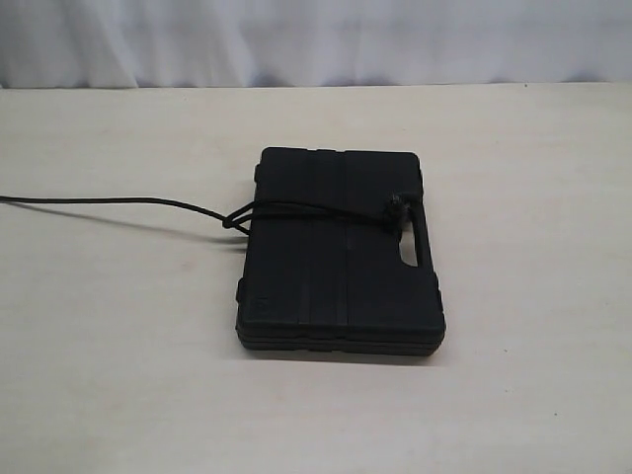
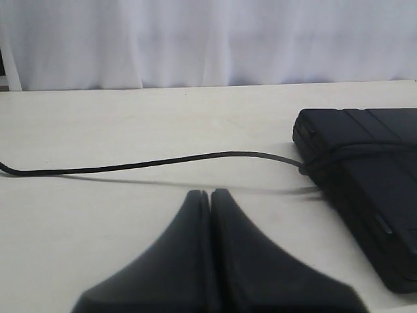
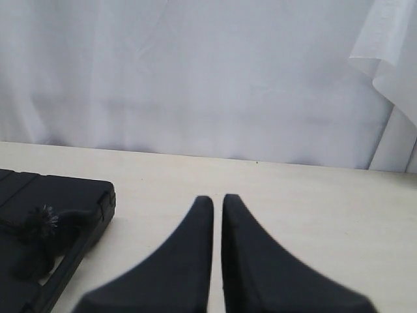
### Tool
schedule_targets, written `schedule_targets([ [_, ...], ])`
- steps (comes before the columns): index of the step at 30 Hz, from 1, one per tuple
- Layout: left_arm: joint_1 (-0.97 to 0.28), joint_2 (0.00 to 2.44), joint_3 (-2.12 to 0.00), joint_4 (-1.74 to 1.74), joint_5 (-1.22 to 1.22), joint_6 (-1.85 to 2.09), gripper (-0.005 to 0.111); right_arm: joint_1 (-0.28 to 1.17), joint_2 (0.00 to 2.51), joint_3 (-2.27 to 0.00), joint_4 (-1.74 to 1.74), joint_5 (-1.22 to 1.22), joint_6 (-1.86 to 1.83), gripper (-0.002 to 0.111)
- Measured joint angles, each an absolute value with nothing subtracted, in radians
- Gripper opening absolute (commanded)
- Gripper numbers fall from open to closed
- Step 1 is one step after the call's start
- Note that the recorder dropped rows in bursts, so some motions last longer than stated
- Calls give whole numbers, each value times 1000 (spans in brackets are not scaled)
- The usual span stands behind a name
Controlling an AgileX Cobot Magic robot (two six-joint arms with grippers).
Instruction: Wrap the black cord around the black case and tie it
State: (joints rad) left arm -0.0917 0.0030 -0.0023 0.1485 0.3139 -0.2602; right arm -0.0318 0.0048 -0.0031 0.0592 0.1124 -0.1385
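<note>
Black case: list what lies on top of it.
A thin black braided cord crosses the lid of the flat black plastic case, its frayed end by the handle slot. Any cord underneath is hidden.

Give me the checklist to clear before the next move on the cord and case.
1. Black case lies flat on the table, whole outline in view: ok.
2. Black cord runs across the case's top: ok.
3. Cord also passes underneath the case: cannot tell.
4. Knot at the case's edge is pulled tight: cannot tell.
5. Left end effector is shut, empty and clear of the cord: ok.
6. Right end effector is shut, empty and beside the case without touching it: ok.
</note>
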Motion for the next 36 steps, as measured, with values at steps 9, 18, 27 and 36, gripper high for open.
schedule_targets([
  [9, -92, 3, -2, 169, 314, -260, 0, -32, 5, -3, 59, 112, -139, 4],
  [18, -92, 3, -2, 171, 314, -260, 0, -32, 5, -3, 66, 112, -139, 4],
  [27, -92, 3, -2, 171, 314, -260, 0, -32, 5, -3, 69, 112, -139, 4],
  [36, -92, 3, -2, 171, 314, -260, 0, -32, 5, -3, 69, 112, -139, 4],
])
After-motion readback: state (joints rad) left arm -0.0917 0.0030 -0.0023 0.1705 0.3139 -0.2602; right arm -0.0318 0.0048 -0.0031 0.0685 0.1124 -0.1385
